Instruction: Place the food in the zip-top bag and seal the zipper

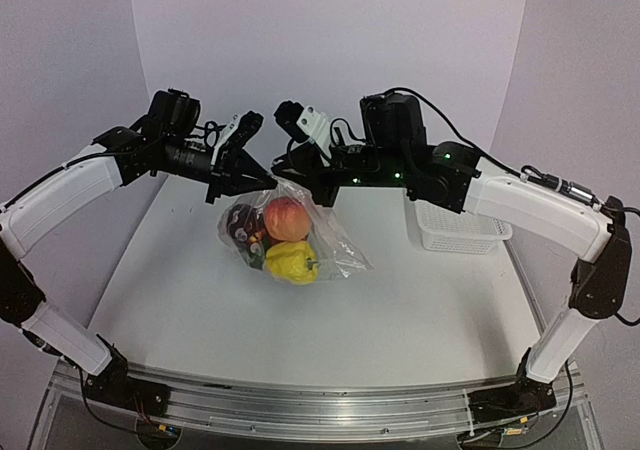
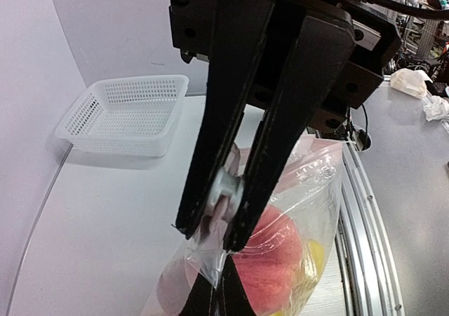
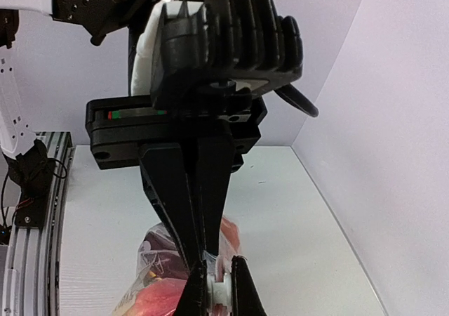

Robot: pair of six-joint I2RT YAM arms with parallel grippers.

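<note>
The clear zip-top bag point(image 1: 338, 252) hangs in the air with its top edge pulled up. Inside are a peach point(image 1: 287, 218), a yellow pepper point(image 1: 290, 262) and a dark purple piece point(image 1: 243, 226). My left gripper point(image 1: 268, 182) is shut on the bag's top edge from the left, film bunched at its tips point(image 2: 212, 235). My right gripper point(image 1: 292, 180) meets it tip to tip and is shut on the same edge point(image 3: 200, 254). A small white piece point(image 2: 224, 189) sits between the right fingers. The zipper itself is hidden by the fingers. The pink-red fruit point(image 2: 273, 260) shows through the bag point(image 2: 319, 189).
A white perforated basket point(image 1: 460, 230) stands at the back right of the table, empty in the left wrist view point(image 2: 126, 112). Walls close in the table behind and on both sides. The aluminium rail point(image 1: 320, 405) runs along the near edge.
</note>
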